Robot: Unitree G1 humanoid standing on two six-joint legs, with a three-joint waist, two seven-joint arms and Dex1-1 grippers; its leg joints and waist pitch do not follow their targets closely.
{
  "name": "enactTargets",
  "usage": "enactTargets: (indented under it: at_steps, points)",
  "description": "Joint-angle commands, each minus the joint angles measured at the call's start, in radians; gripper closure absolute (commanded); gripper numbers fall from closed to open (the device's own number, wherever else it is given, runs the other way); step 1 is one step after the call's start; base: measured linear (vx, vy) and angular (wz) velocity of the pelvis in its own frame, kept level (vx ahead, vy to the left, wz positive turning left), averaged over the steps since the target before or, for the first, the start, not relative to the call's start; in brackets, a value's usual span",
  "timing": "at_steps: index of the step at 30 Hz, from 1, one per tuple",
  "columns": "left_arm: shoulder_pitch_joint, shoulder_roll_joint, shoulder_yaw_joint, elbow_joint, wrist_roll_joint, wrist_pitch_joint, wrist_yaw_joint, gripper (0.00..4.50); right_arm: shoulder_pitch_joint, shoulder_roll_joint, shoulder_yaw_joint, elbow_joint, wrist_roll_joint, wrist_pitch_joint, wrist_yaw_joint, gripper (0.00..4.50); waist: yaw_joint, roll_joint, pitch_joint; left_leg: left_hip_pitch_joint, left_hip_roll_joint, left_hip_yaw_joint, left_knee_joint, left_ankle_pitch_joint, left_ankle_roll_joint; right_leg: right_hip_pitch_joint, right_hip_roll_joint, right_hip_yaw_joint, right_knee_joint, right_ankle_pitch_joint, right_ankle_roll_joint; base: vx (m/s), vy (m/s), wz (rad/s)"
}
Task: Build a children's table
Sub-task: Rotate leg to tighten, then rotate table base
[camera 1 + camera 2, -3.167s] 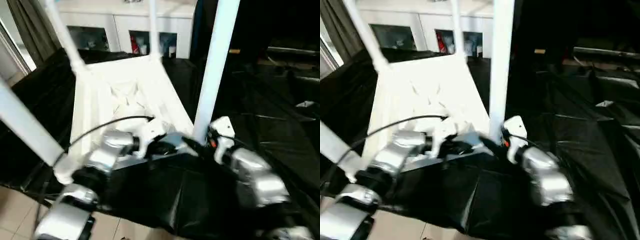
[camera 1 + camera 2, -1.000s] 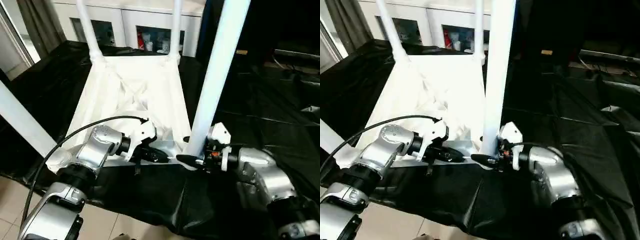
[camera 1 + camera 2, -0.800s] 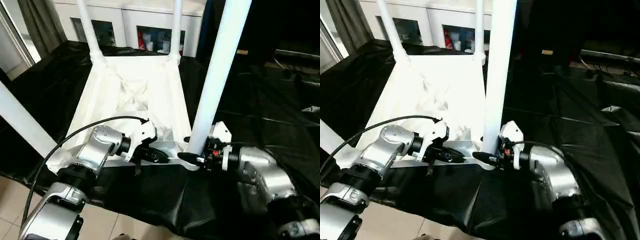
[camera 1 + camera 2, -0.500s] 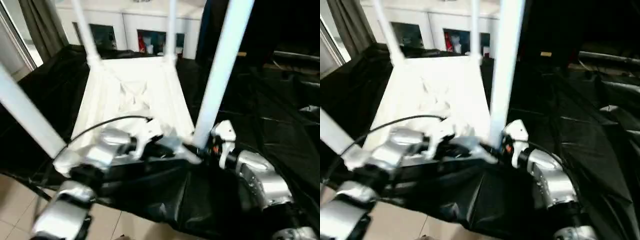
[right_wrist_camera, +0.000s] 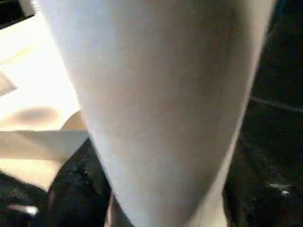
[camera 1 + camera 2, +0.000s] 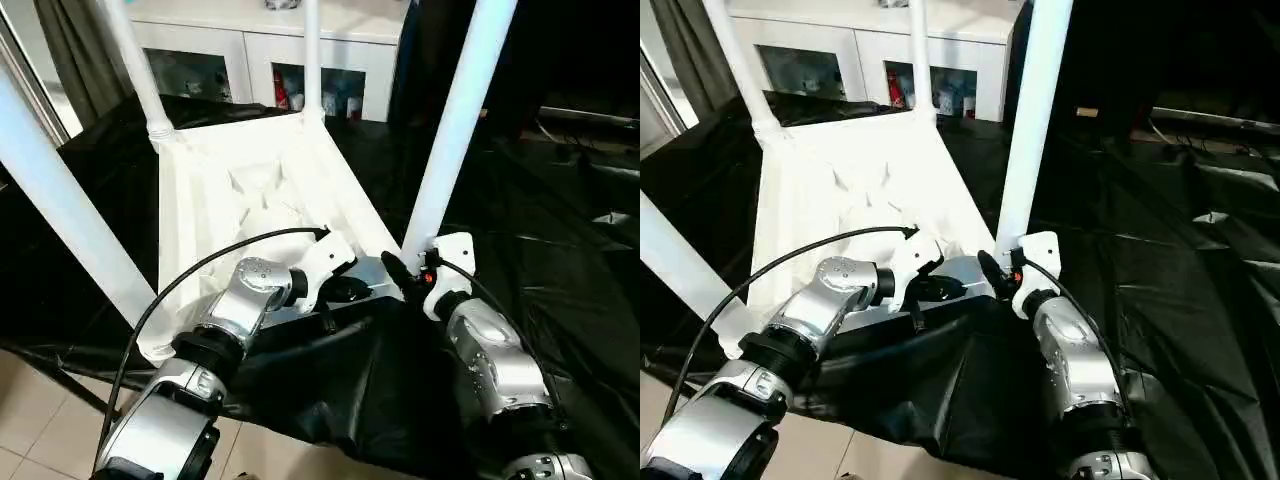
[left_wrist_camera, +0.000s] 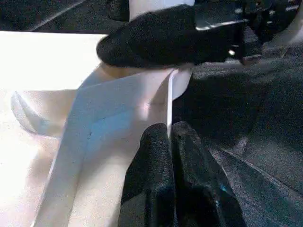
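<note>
The upturned children's table [image 6: 250, 190] has its near rim pinched by the left end effector [image 7: 169, 137], while the right end effector [image 6: 400, 272] clasps the leg [image 6: 455, 120] at five o'clock.

Four upright legs [image 6: 455, 125] ring the top [image 6: 250, 215] — ribbed middle open

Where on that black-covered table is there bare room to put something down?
Right of the upturned table top, the black sheet is bare. The near edge is crowded: the left gripper pinches the top's rim, and the right gripper is at the near right leg.
</note>
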Motion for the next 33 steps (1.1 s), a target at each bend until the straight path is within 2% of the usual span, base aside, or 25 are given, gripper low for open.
enactTargets:
  at_steps: [1, 2, 3, 4, 5, 6, 7, 8, 10, 11, 12, 15, 17, 18, 19, 20, 21, 24, 25, 26, 28, 33]
  points:
    - [0.004, -0.036, -0.043, 0.032, 0.009, -0.007, 0.007, 4.5, 0.011, 0.032, 0.131, -0.008, 0.019, 0.034, 0.126, 1.11, 0.0, -0.006, -0.032, 0.002, 0.049, -0.03, -0.088, -0.238, 0.032, 0.019, -0.074, 0.044, -0.09, -0.224, -0.196, 0.0, 0.0, 0.0]
    - [0.004, -0.028, -0.043, 0.031, 0.008, -0.014, -0.006, 4.5, 0.014, 0.003, 0.141, -0.021, 0.022, 0.029, 0.169, 1.11, 0.0, -0.004, -0.032, 0.002, 0.049, -0.029, -0.088, -0.239, 0.033, 0.02, -0.075, 0.044, -0.091, -0.233, -0.198, 0.0, 0.0, 0.0]
    - [0.004, -0.018, -0.042, 0.032, 0.008, -0.02, -0.016, 4.5, 0.02, -0.046, 0.147, -0.041, 0.033, 0.02, 0.237, 1.11, 0.003, 0.004, -0.032, 0.003, 0.049, -0.031, -0.087, -0.243, 0.033, 0.022, -0.074, 0.042, -0.092, -0.236, -0.197, 0.0, 0.0, 0.0]
    - [0.002, -0.004, -0.044, 0.038, 0.011, -0.033, -0.033, 4.5, 0.034, -0.121, 0.147, -0.074, 0.05, 0.008, 0.336, 1.11, 0.004, -0.005, -0.034, 0.005, 0.049, -0.026, -0.082, -0.234, 0.045, 0.022, -0.073, 0.045, -0.091, -0.207, -0.202, 0.0, 0.0, 0.0]
    - [0.002, 0.001, -0.046, 0.041, 0.012, -0.037, -0.042, 4.5, 0.041, -0.151, 0.146, -0.088, 0.055, 0.001, 0.37, 1.11, 0.008, -0.004, -0.037, 0.009, 0.049, -0.022, -0.075, -0.205, 0.063, 0.022, -0.071, 0.046, -0.087, -0.143, -0.218, 0.0, 0.0, 0.0]
    - [0.002, 0.001, -0.046, 0.042, 0.013, -0.038, -0.043, 4.5, 0.042, -0.155, 0.146, -0.09, 0.056, 0.0, 0.375, 1.11, 0.008, -0.004, -0.037, 0.009, 0.049, -0.022, -0.075, -0.205, 0.063, 0.022, -0.071, 0.046, -0.087, -0.143, -0.218, 0.0, 0.0, 0.0]
    - [0.003, 0.009, -0.049, 0.042, 0.012, -0.05, -0.063, 4.5, 0.062, -0.217, 0.134, -0.122, 0.071, 0.001, 0.44, 1.11, 0.014, 0.0, -0.041, 0.004, 0.05, -0.02, -0.069, -0.149, 0.091, 0.027, -0.07, 0.046, -0.076, -0.047, -0.244, 0.0, 0.0, 0.0]
    - [0.004, 0.014, -0.05, 0.042, 0.009, -0.058, -0.086, 4.5, 0.081, -0.27, 0.118, -0.149, 0.087, 0.002, 0.496, 1.11, 0.021, -0.002, -0.044, -0.002, 0.05, -0.021, -0.065, -0.109, 0.11, 0.033, -0.07, 0.043, -0.068, 0.01, -0.252, 0.0, 0.0, 0.0]
    - [0.009, 0.025, -0.055, 0.039, 0.003, -0.09, -0.125, 4.5, 0.105, -0.329, 0.093, -0.178, 0.108, 0.017, 0.557, 1.11, 0.029, -0.004, -0.046, 0.001, 0.051, -0.019, -0.061, -0.085, 0.13, 0.033, -0.069, 0.043, -0.062, 0.067, -0.258, 0.029, 0.003, 0.02]
    - [0.019, 0.038, -0.059, 0.027, -0.009, -0.117, -0.175, 4.5, 0.122, -0.365, 0.074, -0.197, 0.122, 0.027, 0.595, 1.11, 0.033, -0.005, -0.048, -0.006, 0.051, -0.02, -0.058, -0.072, 0.152, 0.037, -0.068, 0.04, -0.054, 0.106, -0.261, 0.0, 0.0, 0.0]
    - [0.023, 0.041, -0.059, 0.021, -0.013, -0.12, -0.188, 4.5, 0.126, -0.374, 0.069, -0.202, 0.126, 0.029, 0.604, 1.11, 0.035, 0.002, -0.05, -0.006, 0.053, -0.021, -0.056, -0.063, 0.161, 0.037, -0.07, 0.038, -0.053, 0.112, -0.26, 0.0, 0.0, 0.0]
    - [0.031, 0.056, -0.057, 0.009, -0.031, -0.126, -0.235, 4.5, 0.153, -0.436, 0.057, -0.24, 0.148, 0.044, 0.657, 1.11, 0.035, -0.001, -0.05, -0.008, 0.053, -0.021, -0.055, -0.061, 0.169, 0.036, -0.069, 0.034, -0.053, 0.099, -0.264, 0.0, 0.0, 0.0]
    - [0.027, 0.063, -0.059, 0.018, -0.026, -0.142, -0.24, 4.5, 0.168, -0.467, 0.048, -0.262, 0.166, 0.063, 0.683, 1.11, 0.037, -0.006, -0.047, -0.007, 0.054, -0.02, -0.057, -0.08, 0.165, 0.035, -0.069, 0.034, -0.059, 0.044, -0.259, 0.0, 0.0, 0.0]
    - [0.022, 0.069, -0.062, 0.03, -0.022, -0.154, -0.246, 4.5, 0.187, -0.501, 0.038, -0.281, 0.182, 0.071, 0.711, 1.11, 0.039, -0.012, -0.047, -0.006, 0.055, -0.02, -0.057, -0.084, 0.163, 0.035, -0.069, 0.034, -0.06, 0.029, -0.255, 0.0, 0.0, 0.0]
    - [0.018, 0.076, -0.066, 0.041, -0.015, -0.168, -0.251, 4.5, 0.205, -0.533, 0.026, -0.293, 0.196, 0.079, 0.737, 1.11, 0.047, -0.011, -0.047, -0.005, 0.055, -0.02, -0.056, -0.088, 0.163, 0.036, -0.07, 0.036, -0.061, 0.007, -0.245, 0.0, 0.0, 0.0]
    - [0.015, 0.08, -0.067, 0.047, -0.011, -0.178, -0.253, 4.5, 0.215, -0.55, 0.02, -0.3, 0.205, 0.085, 0.751, 1.11, 0.049, -0.011, -0.046, -0.004, 0.056, -0.02, -0.057, -0.093, 0.162, 0.034, -0.07, 0.035, -0.062, -0.004, -0.244, 0.0, 0.0, 0.0]
    - [0.014, 0.081, -0.063, 0.051, -0.009, -0.196, -0.246, 4.5, 0.227, -0.567, 0.013, -0.306, 0.21, 0.089, 0.763, 1.11, 0.049, -0.011, -0.045, -0.01, 0.054, -0.021, -0.058, -0.096, 0.16, 0.035, -0.072, 0.034, -0.063, -0.027, -0.238, 0.0, 0.0, 0.0]
    - [0.016, 0.08, -0.052, 0.045, -0.025, -0.2, -0.255, 4.5, 0.235, -0.571, 0.005, -0.31, 0.21, 0.09, 0.771, 1.11, 0.044, -0.011, -0.041, -0.007, 0.054, -0.02, -0.062, -0.137, 0.137, 0.028, -0.071, 0.032, -0.074, -0.115, -0.229, 0.0, 0.0, 0.0]
    - [0.019, 0.08, -0.051, 0.041, -0.028, -0.201, -0.26, 4.5, 0.239, -0.57, 0.002, -0.324, 0.215, 0.096, 0.767, 1.11, 0.044, -0.009, -0.042, -0.006, 0.055, -0.021, -0.062, -0.137, 0.132, 0.028, -0.072, 0.033, -0.074, -0.118, -0.229, 0.0, 0.0, 0.0]
    - [0.021, 0.081, -0.051, 0.039, -0.029, -0.202, -0.262, 4.5, 0.242, -0.57, 0.001, -0.334, 0.219, 0.1, 0.764, 1.11, 0.043, -0.011, -0.042, -0.007, 0.054, -0.021, -0.062, -0.131, 0.129, 0.029, -0.071, 0.034, -0.073, -0.113, -0.228, 0.0, 0.0, 0.0]
    - [0.021, 0.081, -0.052, 0.04, -0.033, -0.206, -0.274, 4.5, 0.237, -0.551, -0.006, -0.351, 0.228, 0.1, 0.735, 1.11, 0.043, -0.009, -0.044, -0.007, 0.054, -0.022, -0.061, -0.116, 0.13, 0.029, -0.071, 0.034, -0.07, -0.089, -0.228, 0.0, 0.0, 0.0]
    - [0.011, 0.084, -0.056, 0.052, -0.037, -0.218, -0.29, 4.5, 0.216, -0.534, 0.0, -0.35, 0.233, 0.094, 0.695, 1.11, 0.045, -0.008, -0.055, -0.011, 0.052, -0.022, -0.05, -0.031, 0.165, 0.031, -0.069, 0.032, -0.05, 0.069, -0.25, 0.0, 0.0, 0.0]
